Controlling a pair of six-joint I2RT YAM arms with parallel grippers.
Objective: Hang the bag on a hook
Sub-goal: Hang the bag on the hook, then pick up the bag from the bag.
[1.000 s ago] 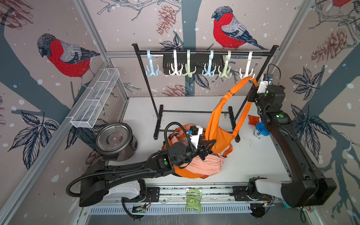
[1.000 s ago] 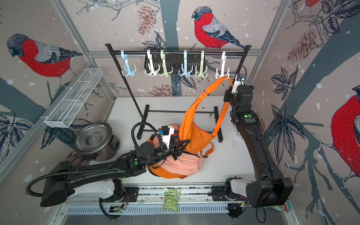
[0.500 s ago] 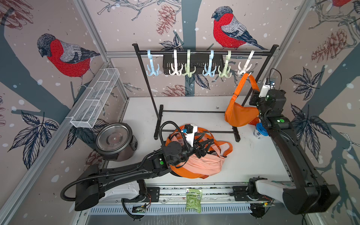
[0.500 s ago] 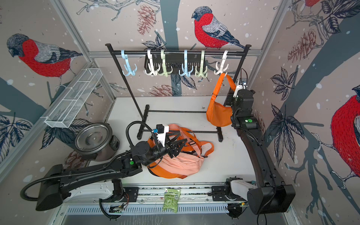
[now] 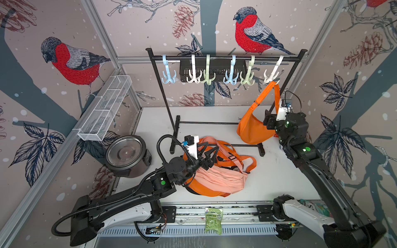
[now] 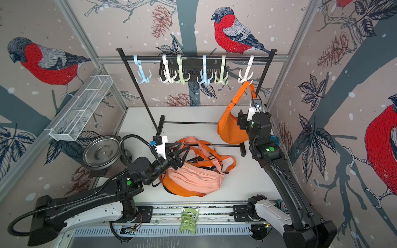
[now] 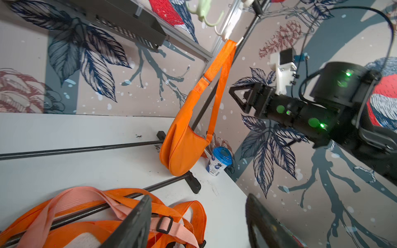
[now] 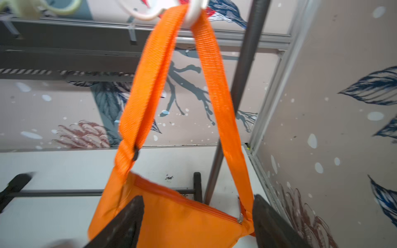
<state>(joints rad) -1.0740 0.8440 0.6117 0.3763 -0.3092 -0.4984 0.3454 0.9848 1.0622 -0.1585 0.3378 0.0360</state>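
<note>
Top views: both show the orange bag (image 5: 251, 128) (image 6: 229, 131) hanging by its strap (image 5: 261, 96) from the white hook (image 5: 272, 73) at the right end of the rack (image 5: 214, 58), over the table's (image 5: 275, 176) far right corner. The right hand (image 5: 268, 120) sits just beside the bag's body. The left hand (image 5: 211, 153) is spread open over a pile (image 5: 217, 178) of peach and orange bags near the table's middle, gripping nothing. Left wrist view: the strap (image 7: 223, 64) loops over one prong of the hook (image 7: 229, 32), and the bag (image 7: 182, 146) hangs low by the rack's foot bar, with a blue-lidded cup (image 7: 219, 161) just beside it. The right hand (image 7: 242, 98) is apart from the strap. The left fingers (image 7: 133, 223) stand wide above the pile's straps. Right wrist view: the right fingers (image 8: 124, 221) are wide apart, one on either side of the bag's top edge (image 8: 171, 219), clamping nothing. The strap (image 8: 214, 85) runs up to the hook (image 8: 193, 10).
</note>
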